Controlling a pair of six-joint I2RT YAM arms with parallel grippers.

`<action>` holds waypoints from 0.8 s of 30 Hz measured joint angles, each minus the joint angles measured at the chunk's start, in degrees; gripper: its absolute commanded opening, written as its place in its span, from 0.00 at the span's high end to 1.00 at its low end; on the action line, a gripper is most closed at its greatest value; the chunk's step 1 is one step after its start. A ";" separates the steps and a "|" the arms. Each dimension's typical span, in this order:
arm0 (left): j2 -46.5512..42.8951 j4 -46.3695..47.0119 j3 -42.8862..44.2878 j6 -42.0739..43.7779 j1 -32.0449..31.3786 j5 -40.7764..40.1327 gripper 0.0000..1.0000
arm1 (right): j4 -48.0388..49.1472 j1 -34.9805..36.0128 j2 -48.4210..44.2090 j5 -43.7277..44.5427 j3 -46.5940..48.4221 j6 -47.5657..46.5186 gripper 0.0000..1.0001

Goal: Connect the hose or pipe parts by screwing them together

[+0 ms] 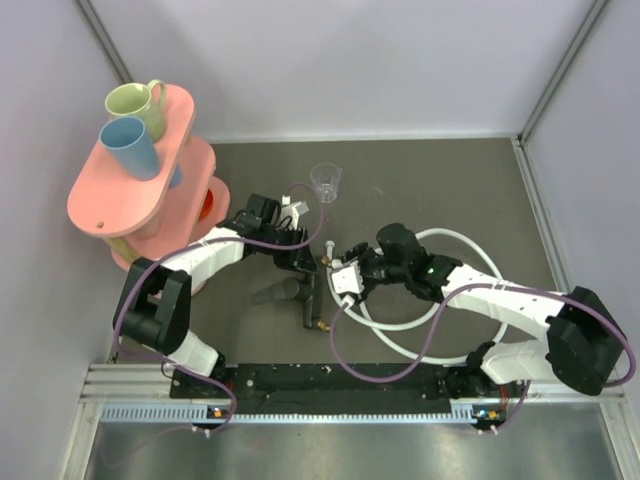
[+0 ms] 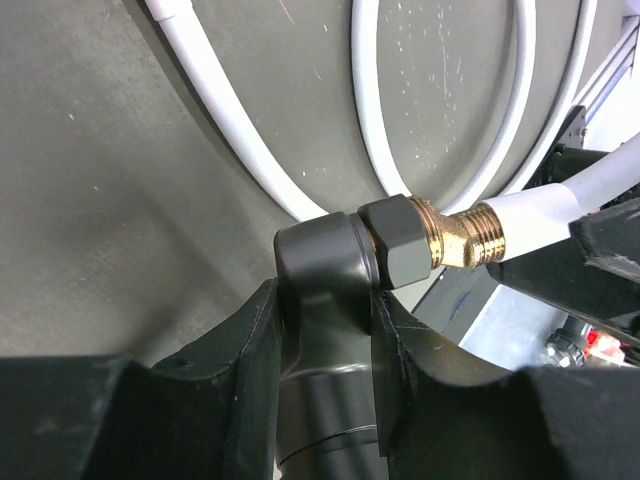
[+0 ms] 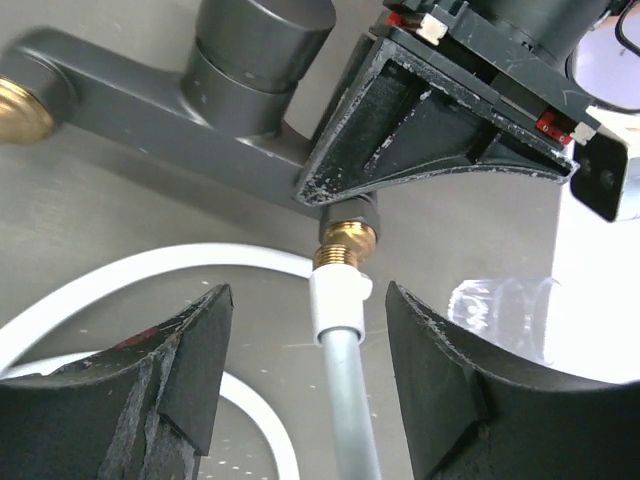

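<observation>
Two claws are meeting above the table (image 1: pixel 430 180). The left claw (image 2: pixel 325 310) is clamping the black T-shaped fitting (image 2: pixel 318 250), keeping its brass tip (image 3: pixel 345 240) steady for threading. The right claw (image 3: pixel 305 370) is moving and closing its still-open jaws around the end connector (image 3: pixel 337 305) of the white hose (image 1: pixel 470 250), not gripping it. The connector is touching that tip.

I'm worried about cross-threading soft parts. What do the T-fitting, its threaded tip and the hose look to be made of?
The T-fitting looks like moulded plastic, though it could be coated metal: it is smooth, dark grey and satin, with soft highlights. Its threaded tip looks like brass: shiny yellow-gold with cut threads. The hose is probably flexible plastic or rubber: matte white, lying in smooth curves.
</observation>
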 measured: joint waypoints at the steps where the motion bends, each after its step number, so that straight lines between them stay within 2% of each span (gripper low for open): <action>1: 0.52 -0.57 0.52 0.26 0.00 0.24 1.00 | 1.18 0.66 0.33 2.01 -0.42 -0.87 0.42; 5: 1.70 -2.08 1.77 1.29 0.00 1.05 1.00 | 6.12 2.89 2.69 8.76 -1.97 -4.26 0.46; 10: 1.73 -3.37 2.08 2.36 0.00 1.25 1.00 | 8.92 3.76 4.74 13.68 -2.29 -6.75 0.58; 13: 1.84 -3.69 2.10 2.49 0.00 1.18 1.00 | 9.62 3.96 5.09 14.88 -2.29 -7.69 0.79; 14: 1.86 -3.69 2.12 2.45 0.00 1.18 1.00 | 9.53 3.98 5.09 14.99 -2.29 -7.80 0.93; 15: 1.86 -3.67 2.16 2.47 0.09 1.09 1.00 | 9.40 4.09 5.18 15.10 -2.47 -7.82 1.00; 19: 1.86 -2.69 1.66 2.16 0.15 -0.07 1.00 | 9.97 4.20 6.21 15.58 -2.56 -7.17 1.00; 24: 0.55 4.94 -3.13 -3.21 0.85 -0.70 1.00 | 7.28 3.34 9.64 16.20 0.98 3.13 1.00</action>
